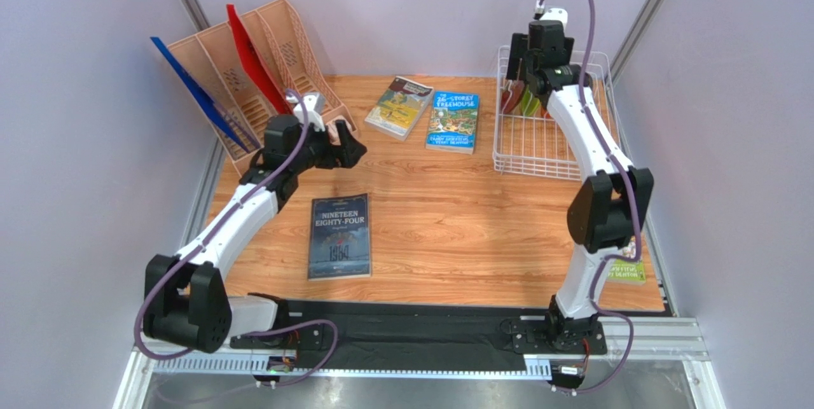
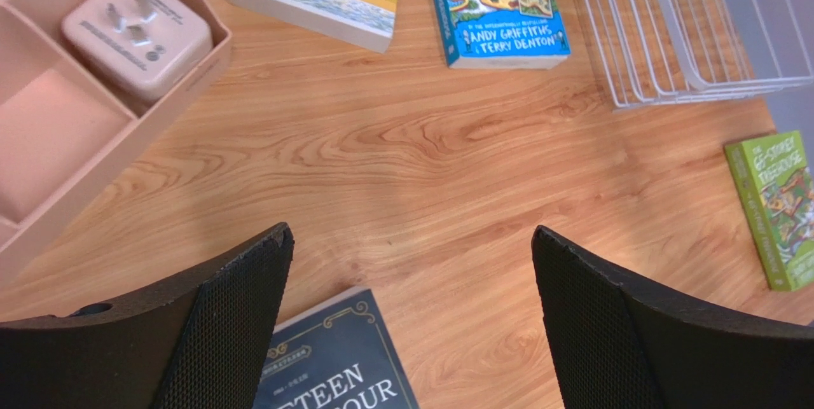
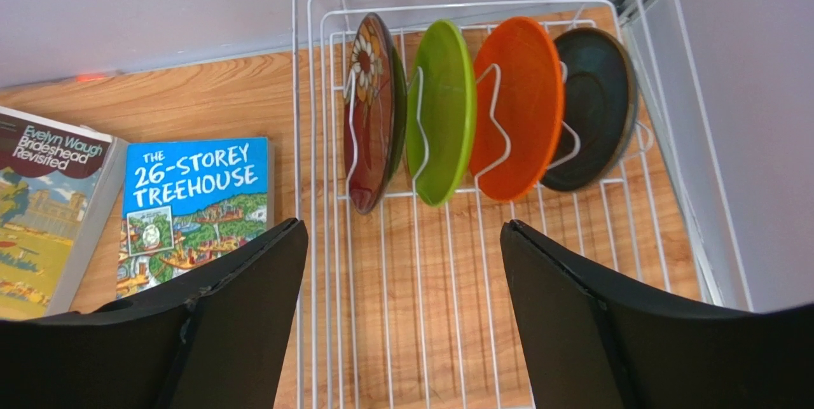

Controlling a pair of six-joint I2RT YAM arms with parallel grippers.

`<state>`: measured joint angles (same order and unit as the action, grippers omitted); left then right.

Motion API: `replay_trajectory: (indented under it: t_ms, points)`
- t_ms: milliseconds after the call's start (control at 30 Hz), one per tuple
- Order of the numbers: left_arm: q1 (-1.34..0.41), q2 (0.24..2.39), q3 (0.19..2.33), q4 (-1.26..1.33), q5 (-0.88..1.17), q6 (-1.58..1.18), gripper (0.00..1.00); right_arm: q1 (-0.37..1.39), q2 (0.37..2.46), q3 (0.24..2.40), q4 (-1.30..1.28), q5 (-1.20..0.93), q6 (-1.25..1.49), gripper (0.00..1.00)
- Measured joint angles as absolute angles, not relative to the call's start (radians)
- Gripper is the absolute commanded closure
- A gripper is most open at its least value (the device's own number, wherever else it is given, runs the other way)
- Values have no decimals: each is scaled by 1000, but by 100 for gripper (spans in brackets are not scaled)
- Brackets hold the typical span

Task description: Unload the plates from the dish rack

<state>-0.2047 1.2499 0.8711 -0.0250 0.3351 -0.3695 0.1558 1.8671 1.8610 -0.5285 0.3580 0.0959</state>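
Fingers (image 3: 248, 294) of my right gripper (image 3: 401, 232) spread over the dish rack (image 3: 430, 285), I'd descend straight, straddling the lime green plate (image 3: 444, 113), probably clearing the tines (image 3: 417, 128).

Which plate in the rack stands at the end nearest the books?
The dark red floral plate; the green, orange and grey ones stand farther along the rack.

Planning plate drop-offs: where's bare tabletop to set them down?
Widest bare wood: mid-table, between Nineteen Eighty-Four and the right arm, nearer than 26-Storey Treehouse. Crowded along the back: organizer, Waugh book, dish rack.
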Motion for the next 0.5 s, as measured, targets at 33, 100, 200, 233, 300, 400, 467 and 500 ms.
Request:
replay_trajectory:
  t_ms: [33, 100, 200, 233, 300, 400, 467, 500]
  points:
    - [-221, 1268, 877, -21, 324, -367, 0, 155, 1898, 1885, -533, 357, 95, 25]
    - [-258, 1299, 885, -11, 294, -360, 0, 155, 1981, 1959, -538, 355, 91, 27]
    - [-285, 1322, 891, 0, 257, -357, 0, 154, 2072, 2038, -542, 348, 86, 27]
    - [-290, 1330, 894, 7, 247, -356, 0, 154, 2099, 2064, -546, 349, 85, 28]
    - [-294, 1340, 898, 16, 233, -353, 0, 153, 2143, 2106, -550, 351, 84, 32]
    - [-295, 1356, 905, 22, 220, -349, 0, 151, 2198, 2160, -562, 359, 81, 34]
    - [-296, 1367, 910, 25, 209, -344, 0, 148, 2223, 2182, -570, 364, 81, 33]
    - [-296, 1375, 913, 27, 206, -340, 0, 146, 2236, 2193, -573, 366, 81, 33]
